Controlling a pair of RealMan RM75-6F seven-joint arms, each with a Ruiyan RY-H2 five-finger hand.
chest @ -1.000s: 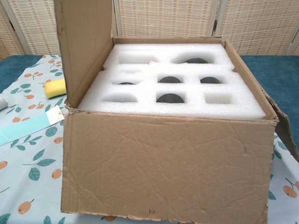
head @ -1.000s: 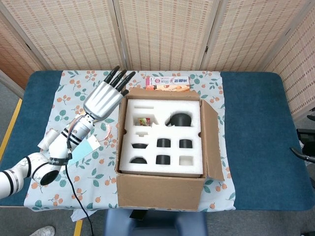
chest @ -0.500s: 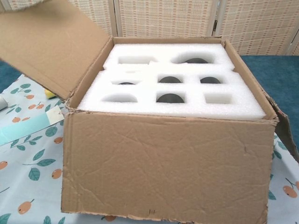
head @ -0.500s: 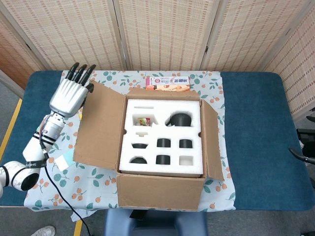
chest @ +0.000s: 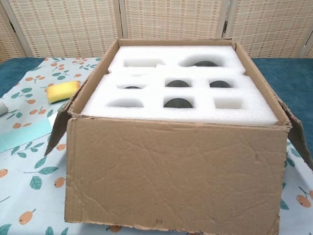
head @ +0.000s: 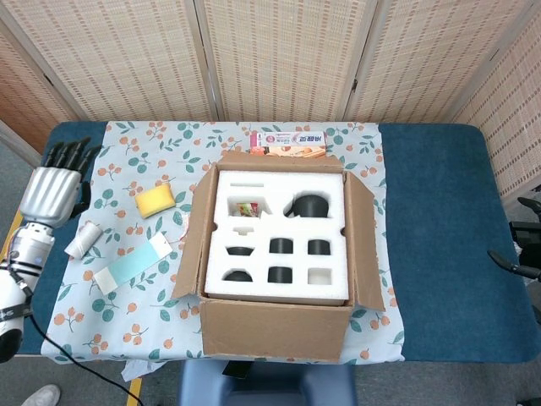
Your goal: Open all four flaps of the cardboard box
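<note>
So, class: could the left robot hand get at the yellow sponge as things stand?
Probably yes. The left robot hand is at the table's left edge, and only open floral cloth lies between it and the yellow sponge; the box flap hangs clear.

L arm (head: 10,292) cut off, frame edge

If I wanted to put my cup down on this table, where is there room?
The widest bare patch is the blue tabletop right of the brown cardboard box. Left of the box it is crowded: a yellow sponge, a white roll and a pale blue strip lie on the floral cloth, near the left hand.
</note>
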